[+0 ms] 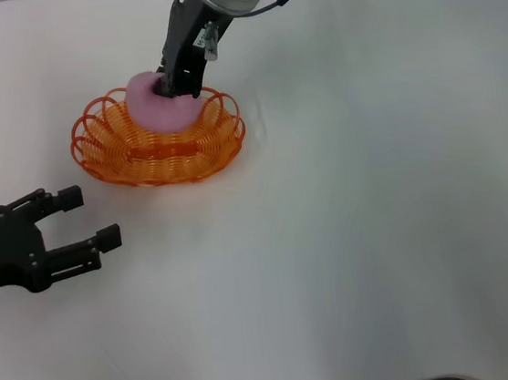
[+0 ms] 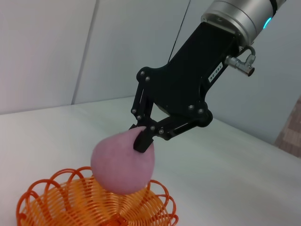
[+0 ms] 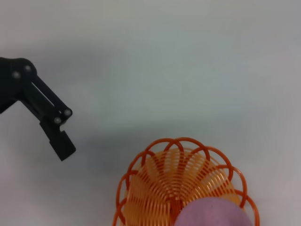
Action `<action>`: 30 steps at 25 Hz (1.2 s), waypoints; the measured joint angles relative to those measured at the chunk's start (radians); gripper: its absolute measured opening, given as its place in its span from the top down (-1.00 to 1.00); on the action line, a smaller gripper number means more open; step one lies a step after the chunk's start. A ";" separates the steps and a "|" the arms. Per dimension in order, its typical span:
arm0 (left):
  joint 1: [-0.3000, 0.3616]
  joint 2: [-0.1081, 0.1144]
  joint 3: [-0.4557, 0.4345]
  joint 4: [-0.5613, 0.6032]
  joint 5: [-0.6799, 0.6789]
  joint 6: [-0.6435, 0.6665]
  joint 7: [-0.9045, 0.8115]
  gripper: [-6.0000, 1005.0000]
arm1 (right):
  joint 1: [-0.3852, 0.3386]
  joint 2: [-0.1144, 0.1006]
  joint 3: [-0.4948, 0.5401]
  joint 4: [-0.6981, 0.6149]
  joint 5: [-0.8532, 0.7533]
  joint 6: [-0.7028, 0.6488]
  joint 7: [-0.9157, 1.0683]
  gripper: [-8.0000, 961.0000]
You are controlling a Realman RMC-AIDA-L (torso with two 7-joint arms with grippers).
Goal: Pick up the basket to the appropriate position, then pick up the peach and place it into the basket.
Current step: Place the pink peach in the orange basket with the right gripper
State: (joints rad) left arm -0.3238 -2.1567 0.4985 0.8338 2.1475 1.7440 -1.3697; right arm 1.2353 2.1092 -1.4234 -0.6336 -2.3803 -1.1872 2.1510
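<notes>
I have the right tool (image 1: 180, 86) clamped on the peach (image 1: 160, 104) over the basket (image 1: 158, 137), low for a gentle drop; left tool (image 1: 81, 219) hovers spread apart above the tabletop (image 1: 378, 231).

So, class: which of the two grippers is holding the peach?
The right gripper, shut on the peach above the basket; the left gripper is open, holding nothing.

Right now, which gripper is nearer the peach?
The right gripper: it is shut on the peach, holding it over the basket. The left gripper is open, off to the basket's near left side, touching nothing.
</notes>
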 joint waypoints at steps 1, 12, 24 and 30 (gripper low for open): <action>0.000 0.000 0.000 -0.003 0.000 0.000 0.000 -0.75 | 0.000 0.000 0.000 0.000 0.001 0.000 -0.001 0.83; -0.001 0.000 0.000 -0.007 0.001 -0.009 0.007 -0.75 | 0.000 -0.001 0.000 -0.002 0.024 0.000 -0.017 0.83; 0.002 0.000 0.000 -0.009 0.002 -0.011 0.008 -0.75 | 0.001 -0.005 0.005 -0.005 0.054 -0.005 -0.023 0.68; 0.004 -0.001 0.000 -0.009 0.002 -0.011 0.008 -0.75 | -0.001 -0.005 0.001 -0.003 0.055 -0.002 -0.024 0.39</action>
State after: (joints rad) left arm -0.3197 -2.1582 0.4985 0.8252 2.1492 1.7332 -1.3621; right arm 1.2339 2.1045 -1.4228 -0.6367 -2.3254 -1.1890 2.1275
